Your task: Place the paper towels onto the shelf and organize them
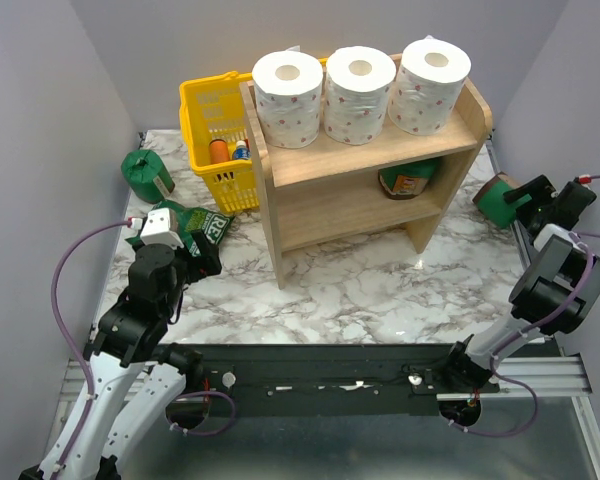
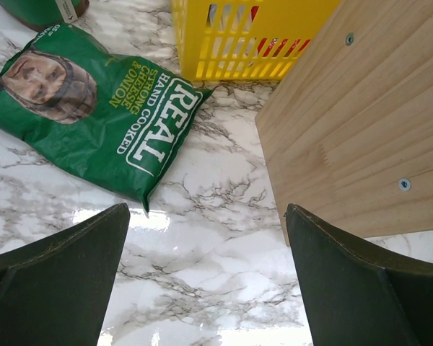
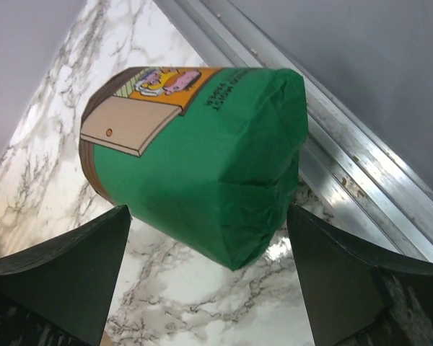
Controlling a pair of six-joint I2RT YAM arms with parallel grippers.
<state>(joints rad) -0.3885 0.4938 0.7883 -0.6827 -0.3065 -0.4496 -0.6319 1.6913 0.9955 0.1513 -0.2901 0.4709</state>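
Clearly the white rolls (image 1: 360, 95) are done: all three stand upright in a row on the top tier of the shelf (image 1: 365, 152), which sits toward the far edge of the table (image 1: 360, 290). One green roll (image 1: 410, 180) lies on the lower tier. Two more are on the table, one in the far left corner (image 1: 145, 172) beyond the basket (image 1: 215, 150), and one at the right edge (image 3: 202, 158), lying on its side against the metal rail.

The right gripper (image 3: 208, 213) faces that right-edge roll with its jaws wide apart, one finger on each side of it, and no contact is visible. The left gripper (image 2: 207, 209) hangs with its jaws spread over bare marble just beside the shelf's left wall, with the bag (image 2: 101, 115) ahead of it and nothing between its fingers.

The green roll looks light and soft, and its creased plastic wrap is probably slick. It nearly fills the spread jaws, so I would take it across the middle of its round body, clear of the brown ends. A gentle squeeze should do, since the paper will dent and a hard pinch could let the wrap slide. The rail close behind leaves little room on that side.
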